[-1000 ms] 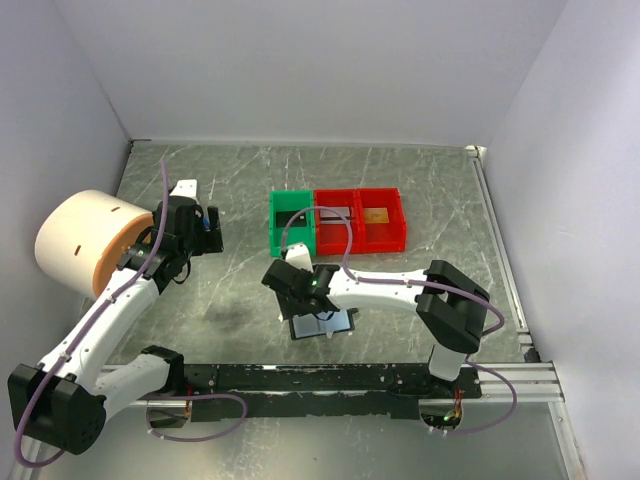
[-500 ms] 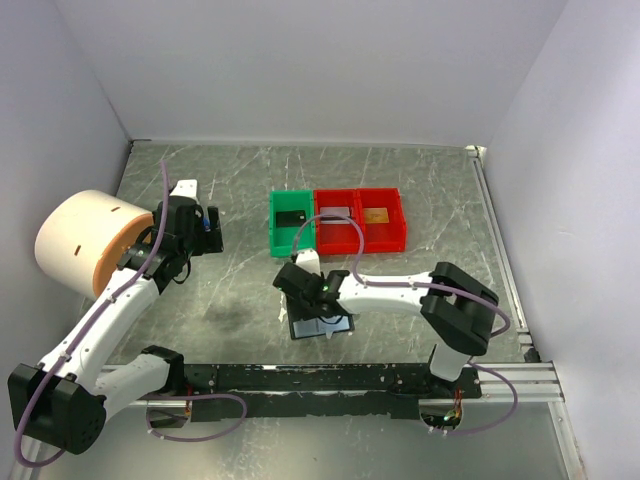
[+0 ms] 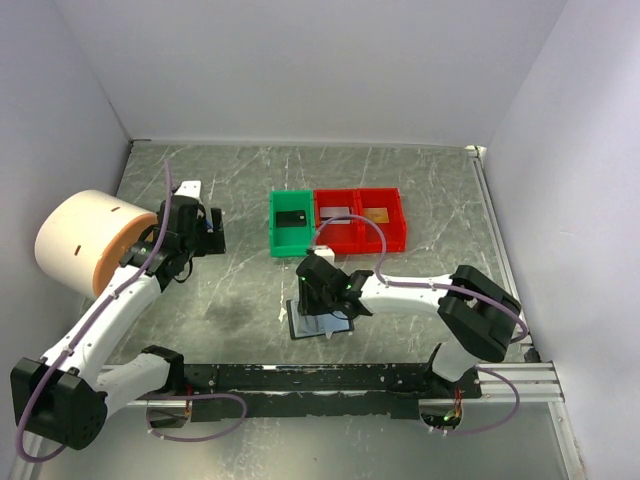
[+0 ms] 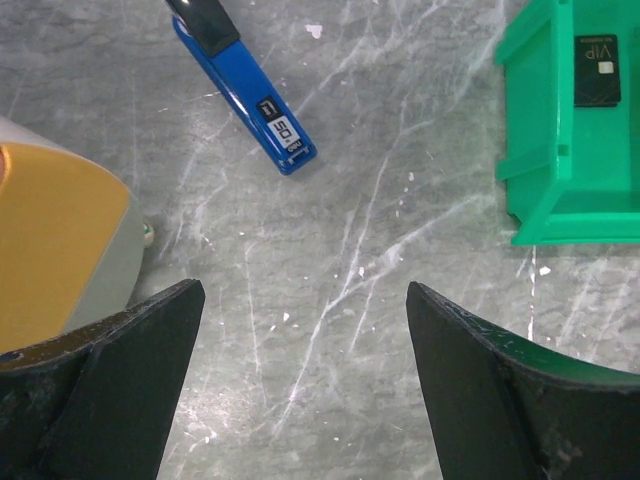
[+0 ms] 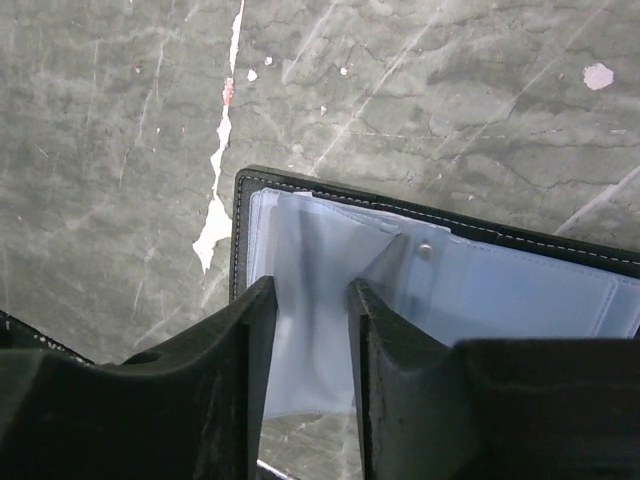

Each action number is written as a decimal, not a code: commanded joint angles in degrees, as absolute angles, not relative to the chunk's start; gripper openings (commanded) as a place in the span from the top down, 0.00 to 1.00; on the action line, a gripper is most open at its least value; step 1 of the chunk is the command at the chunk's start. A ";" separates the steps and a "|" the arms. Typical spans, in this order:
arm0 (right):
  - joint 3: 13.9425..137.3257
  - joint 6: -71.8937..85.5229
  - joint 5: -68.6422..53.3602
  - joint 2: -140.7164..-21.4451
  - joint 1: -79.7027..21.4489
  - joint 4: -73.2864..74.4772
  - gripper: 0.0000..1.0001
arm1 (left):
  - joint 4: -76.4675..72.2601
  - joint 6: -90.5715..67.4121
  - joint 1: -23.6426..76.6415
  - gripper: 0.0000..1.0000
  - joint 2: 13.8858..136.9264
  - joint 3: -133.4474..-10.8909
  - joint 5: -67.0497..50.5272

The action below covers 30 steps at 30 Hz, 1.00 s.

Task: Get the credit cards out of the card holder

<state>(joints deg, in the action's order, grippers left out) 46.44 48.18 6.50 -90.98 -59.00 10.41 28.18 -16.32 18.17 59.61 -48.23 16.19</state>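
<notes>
The card holder (image 3: 322,326) lies open near the front edge, a black folding wallet (image 5: 240,225) with pale blue-clear sleeves and a snap stud. My right gripper (image 3: 320,295) is down over its left half. In the right wrist view the right gripper (image 5: 310,292) is partly closed, with a loose sleeve (image 5: 312,330) standing in the gap between the jaws and no firm pinch visible. Credit cards lie in the bins: a black one (image 3: 291,217) (image 4: 597,70), a silvery one (image 3: 336,211) and an orange-gold one (image 3: 376,214). My left gripper (image 3: 207,230) (image 4: 300,300) hovers wide open and holds nothing.
A green bin (image 3: 276,236) (image 4: 540,150) and two red bins (image 3: 360,238) stand in a row behind the wallet. A blue and black stick (image 4: 250,100) lies by the left gripper. A large beige and orange cylinder (image 3: 85,240) (image 4: 50,240) stands at the far left.
My right gripper has turned in place over the open card holder, and its jaws have narrowed around a sleeve. The left arm has barely shifted.
</notes>
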 commanded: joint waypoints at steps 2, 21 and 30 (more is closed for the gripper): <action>43.42 48.78 4.17 -90.90 -58.28 8.18 0.71 | 27.76 -17.51 17.67 0.06 59.83 -48.29 8.72; 43.33 48.83 6.33 -83.14 -56.05 12.33 0.88 | 11.78 -39.63 33.92 0.20 60.00 -36.26 -11.65; 43.15 48.53 10.04 -81.06 -55.68 16.87 0.89 | 9.94 -40.25 39.30 0.21 65.07 -38.38 -7.98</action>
<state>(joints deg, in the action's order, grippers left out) 43.29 48.69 7.27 -82.61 -56.18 13.67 12.62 -39.75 38.17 63.70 -36.45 -10.66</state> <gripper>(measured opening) 0.112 0.793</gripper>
